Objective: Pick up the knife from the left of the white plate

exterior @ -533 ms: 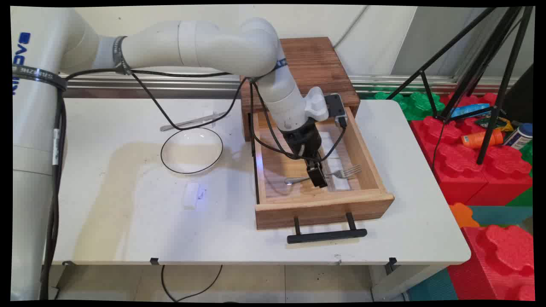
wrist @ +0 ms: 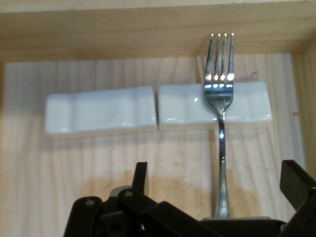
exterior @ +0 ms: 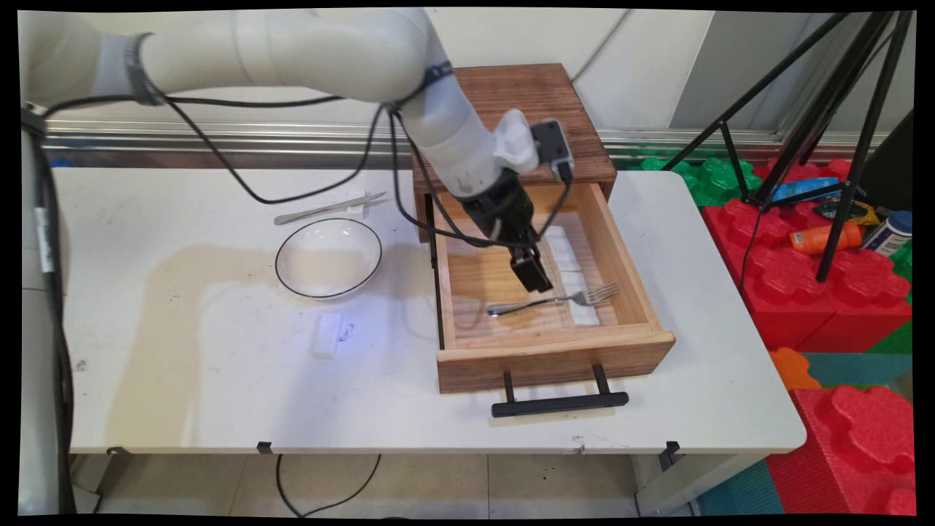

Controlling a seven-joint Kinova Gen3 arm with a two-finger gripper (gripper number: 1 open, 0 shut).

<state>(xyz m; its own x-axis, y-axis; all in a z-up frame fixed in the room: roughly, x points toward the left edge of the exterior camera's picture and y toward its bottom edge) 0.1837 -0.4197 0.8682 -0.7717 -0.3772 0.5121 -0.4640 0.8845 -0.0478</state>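
As I look across from the table's (exterior: 219,394) near edge, the first thing I meet is the black handle (exterior: 559,401) of a pulled-out wooden drawer (exterior: 554,358), which rests on the white tabletop toward the right. To its left, a small white block (exterior: 326,334) lies alone on the table, and just beyond that sits a white bowl (exterior: 328,257) with a thin dark rim. A knife (exterior: 329,209) lies beyond the bowl, close to it but apart.

Inside the drawer I see a metal fork (exterior: 555,299) lying flat across the wooden floor, its prongs toward the right wall and resting over one of two white rests (exterior: 573,281) set end to end. From the hand view the fork (wrist: 220,123) runs straight away from me, prongs nearly reaching the drawer wall (wrist: 148,29), its neck crossing the right-hand rest (wrist: 247,103); the left-hand rest (wrist: 98,111) is bare.

My gripper (exterior: 532,272) hangs over the drawer, above the fork's handle and clear of it. Its jaws stand apart and hold nothing; one finger (wrist: 296,185) shows at the right of the hand view and the other low left.

Farther back, the drawer's wooden cabinet (exterior: 540,102) stands against the wall. I can read no writing on any of these things.
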